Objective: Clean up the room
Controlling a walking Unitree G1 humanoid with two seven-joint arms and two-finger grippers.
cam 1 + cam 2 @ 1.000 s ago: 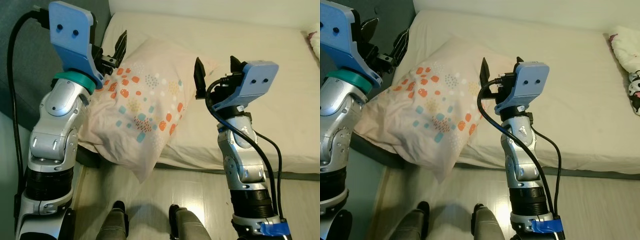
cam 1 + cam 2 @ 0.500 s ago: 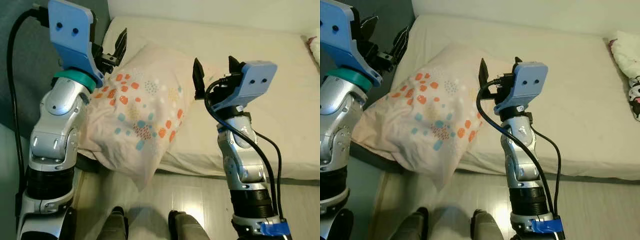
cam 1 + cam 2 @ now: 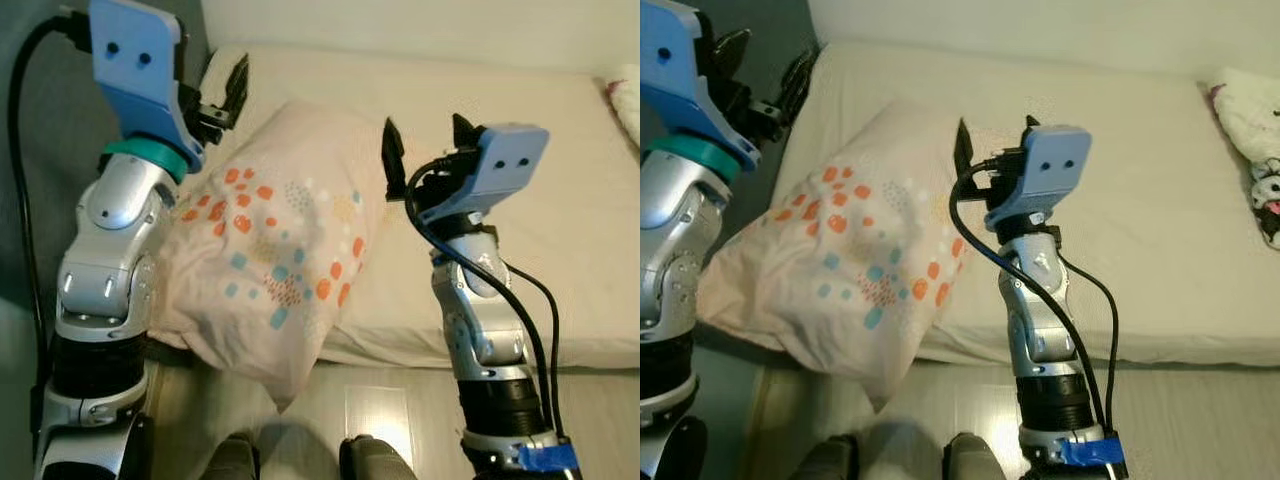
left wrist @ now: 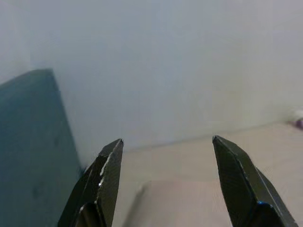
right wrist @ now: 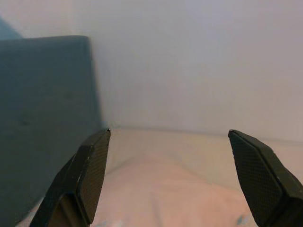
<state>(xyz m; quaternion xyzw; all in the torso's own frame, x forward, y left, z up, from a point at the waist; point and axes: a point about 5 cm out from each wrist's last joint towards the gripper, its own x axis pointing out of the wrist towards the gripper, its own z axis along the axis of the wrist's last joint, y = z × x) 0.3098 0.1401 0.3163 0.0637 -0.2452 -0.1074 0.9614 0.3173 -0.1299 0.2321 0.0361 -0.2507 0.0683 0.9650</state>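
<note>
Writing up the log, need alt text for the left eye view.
A patterned pillow hangs over the near edge of a bare mattress, between two raised robot arms. The left claw and the right claw are both open, touching nothing.

A dark teal headboard (image 3: 760, 40) stands beside a pale wall (image 3: 1040, 25), above light wooden floor (image 3: 1200, 420).

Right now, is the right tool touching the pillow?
No. In the left eye view the right tool overlaps the pillow's edge; its open fingers are up in the air.
</note>
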